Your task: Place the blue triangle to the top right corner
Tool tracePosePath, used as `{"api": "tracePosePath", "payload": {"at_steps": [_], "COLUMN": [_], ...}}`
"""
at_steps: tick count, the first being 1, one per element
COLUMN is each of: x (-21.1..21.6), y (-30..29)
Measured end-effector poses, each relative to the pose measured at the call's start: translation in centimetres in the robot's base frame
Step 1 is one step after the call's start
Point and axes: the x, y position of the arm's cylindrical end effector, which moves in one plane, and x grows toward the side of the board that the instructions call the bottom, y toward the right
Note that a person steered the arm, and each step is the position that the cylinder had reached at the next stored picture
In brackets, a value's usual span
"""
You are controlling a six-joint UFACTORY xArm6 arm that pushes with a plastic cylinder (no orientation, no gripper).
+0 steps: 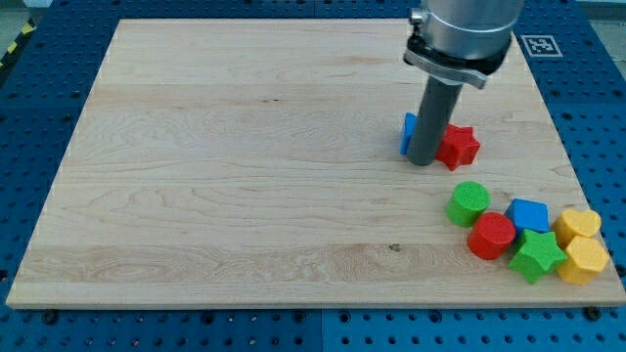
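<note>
The left and middle of the wooden counter carry nothing; every block sits toward the view's right.

The first thing met going rightward is the blue triangle, of which only a narrow sliver shows at the left edge of the rod. It lies in the right half of the board, a little above mid-height, well short of the top right corner it is meant for. My tip stands just at its lower right side, apparently touching it, though the rod hides most of the block, so contact cannot be confirmed. There is no tool to spread or press together here: the arm ends in the plain rod, which can only shove.

Directly right of the rod is a red star-shaped block, very near or touching it. That placement matters, I judge: the star stands between the triangle and the corner, so a push up and to the right would likely carry both along unless the tip first comes round to the triangle's lower left.

Further right and lower, near the bottom right of the board, a cluster stays out of the way: a green cylinder, a red cylinder, a blue block, a green star, and two yellow blocks.
</note>
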Motion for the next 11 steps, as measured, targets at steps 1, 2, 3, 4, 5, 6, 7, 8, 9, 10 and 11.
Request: {"api": "tracePosePath", "payload": {"at_steps": [1, 2, 3, 4, 5, 6, 7, 8, 9, 10, 11], "x": [0.2, -4.5, -5.4, -3.7, -7.8, -14.5, -14.7, -14.0, -16.9, -19.9, -21.3], "y": [-0.1, 0.9, 1.6, 0.1, 0.0, 2.8, 5.5, 4.7, 3.2, 4.3, 8.3]}}
